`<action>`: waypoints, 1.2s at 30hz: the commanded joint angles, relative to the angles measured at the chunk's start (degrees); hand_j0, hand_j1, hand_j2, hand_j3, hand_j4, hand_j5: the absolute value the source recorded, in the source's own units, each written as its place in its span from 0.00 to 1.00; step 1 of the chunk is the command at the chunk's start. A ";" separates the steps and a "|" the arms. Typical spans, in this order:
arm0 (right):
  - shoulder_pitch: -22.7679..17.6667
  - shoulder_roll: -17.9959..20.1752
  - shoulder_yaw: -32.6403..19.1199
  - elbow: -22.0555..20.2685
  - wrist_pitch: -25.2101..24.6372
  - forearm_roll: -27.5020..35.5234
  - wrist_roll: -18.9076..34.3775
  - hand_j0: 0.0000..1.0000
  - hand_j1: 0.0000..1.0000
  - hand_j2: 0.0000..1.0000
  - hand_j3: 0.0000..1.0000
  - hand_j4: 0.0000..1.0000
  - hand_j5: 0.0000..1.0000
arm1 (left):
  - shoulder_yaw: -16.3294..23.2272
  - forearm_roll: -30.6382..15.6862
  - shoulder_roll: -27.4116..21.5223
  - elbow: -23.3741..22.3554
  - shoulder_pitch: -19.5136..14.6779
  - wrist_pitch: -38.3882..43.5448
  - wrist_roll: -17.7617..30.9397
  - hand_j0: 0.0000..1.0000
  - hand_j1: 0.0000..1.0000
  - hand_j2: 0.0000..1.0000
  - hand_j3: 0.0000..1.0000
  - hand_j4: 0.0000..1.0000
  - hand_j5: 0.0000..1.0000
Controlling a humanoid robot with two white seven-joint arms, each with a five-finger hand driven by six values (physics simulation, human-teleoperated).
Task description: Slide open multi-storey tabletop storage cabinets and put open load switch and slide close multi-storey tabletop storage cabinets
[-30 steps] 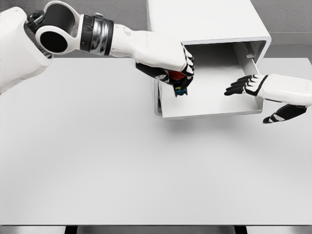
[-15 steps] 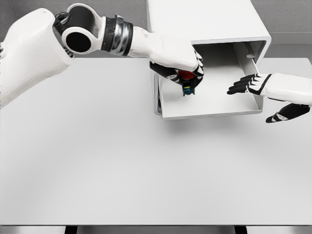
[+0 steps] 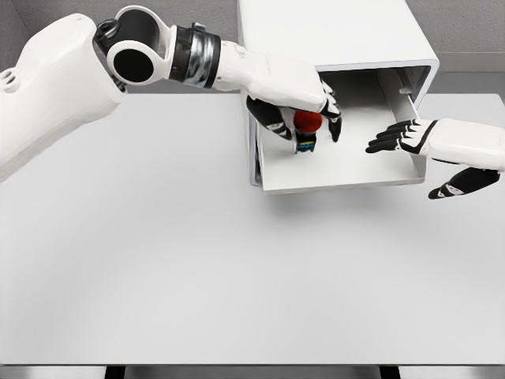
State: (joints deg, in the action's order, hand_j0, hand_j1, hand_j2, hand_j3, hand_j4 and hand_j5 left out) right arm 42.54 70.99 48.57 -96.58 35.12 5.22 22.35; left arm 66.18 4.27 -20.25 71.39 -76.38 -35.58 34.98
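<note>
A bare, pale grey tabletop (image 3: 197, 268) fills the foreground, stretching up to the pulled-out white drawer (image 3: 339, 175) of a white multi-storey storage cabinet (image 3: 331, 31). Over the drawer's left half, the left robot hand (image 3: 304, 118), at the end of a white arm reaching in from the upper left, hangs with its black-and-white fingers (image 3: 334, 120) loosened and partly spread around a small load switch with a round red knob and a dark body bearing blue and yellow marks (image 3: 306, 130). The switch sits directly beneath the palm, between thumb and fingers, inside the drawer near its left wall; whether the fingers actually touch it cannot be told from here. Across the drawer, well apart from the left robot hand, the right robot hand (image 3: 410, 146) straddles the drawer's right wall near the front corner: its fingers reach flat and spread over the wall into the drawer, while the thumb (image 3: 454, 188) hangs outside, below the wall. It holds nothing. Beyond both hands, the cabinet's open cavity shows a rail on its right inner side (image 3: 405, 88).
</note>
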 commanded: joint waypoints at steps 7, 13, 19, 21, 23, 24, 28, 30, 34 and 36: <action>0.00 -0.15 -0.06 -0.10 -0.12 0.40 -0.03 1.00 1.00 1.00 1.00 1.00 1.00 | -0.35 1.88 -0.05 2.52 0.09 0.58 0.02 1.00 1.00 1.00 1.00 1.00 1.00; 0.00 -0.24 -0.06 -0.10 -0.12 0.40 -0.03 1.00 1.00 1.00 1.00 1.00 1.00 | -0.97 -3.39 -3.74 12.27 0.18 0.58 -0.18 1.00 1.00 1.00 1.00 1.00 1.00; -0.09 -0.76 0.03 -0.01 -0.12 0.40 -0.11 1.00 1.00 1.00 1.00 1.00 1.00 | -9.92 -18.95 -28.69 23.53 7.64 0.58 -0.18 1.00 1.00 1.00 1.00 1.00 1.00; -0.18 -1.99 0.29 -0.10 -0.12 0.40 -0.11 1.00 1.00 1.00 1.00 1.00 1.00 | -19.50 -19.65 -31.86 23.79 17.66 0.58 -0.18 1.00 1.00 1.00 1.00 1.00 1.00; -0.26 -4.19 0.56 -0.10 -0.12 0.40 0.06 1.00 1.00 1.00 1.00 1.00 1.00 | -23.82 -20.01 -33.01 23.44 23.29 0.58 -0.09 1.00 1.00 1.00 1.00 1.00 1.00; -0.35 -4.63 0.64 -0.10 -0.12 0.40 0.06 1.00 1.00 1.00 1.00 1.00 1.00 | -23.91 -20.01 -34.41 23.44 24.34 0.58 -0.09 1.00 1.00 1.00 1.00 1.00 1.00; -0.35 -6.39 0.64 0.17 -0.12 0.31 0.85 1.00 1.00 1.00 1.00 1.00 1.00 | -23.99 -20.88 -35.03 21.24 29.44 0.58 0.02 1.00 1.00 1.00 1.00 1.00 1.00; -0.18 -7.00 0.65 0.43 -0.12 0.05 0.94 1.00 1.00 1.00 1.00 1.00 1.00 | -23.99 -21.41 -34.59 19.93 33.22 0.58 0.02 1.00 1.00 1.00 1.00 1.00 1.00; 0.00 -8.94 0.56 2.10 -0.12 -0.21 1.91 1.00 1.00 1.00 1.00 1.00 1.00 | -24.78 -23.70 -34.33 19.48 37.44 0.58 0.02 1.00 1.00 1.00 1.00 1.00 1.00; 0.09 -9.03 0.56 2.98 -0.12 -0.30 1.99 1.00 1.00 1.00 1.00 1.00 1.00 | -26.81 -23.70 -34.24 19.40 40.87 0.58 0.02 1.00 1.00 1.00 1.00 1.00 1.00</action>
State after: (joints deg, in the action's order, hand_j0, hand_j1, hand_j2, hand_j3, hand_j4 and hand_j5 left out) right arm 42.63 62.45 49.19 -94.54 35.12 4.62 24.17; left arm 40.75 -18.33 -54.46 91.05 -35.42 -35.21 35.03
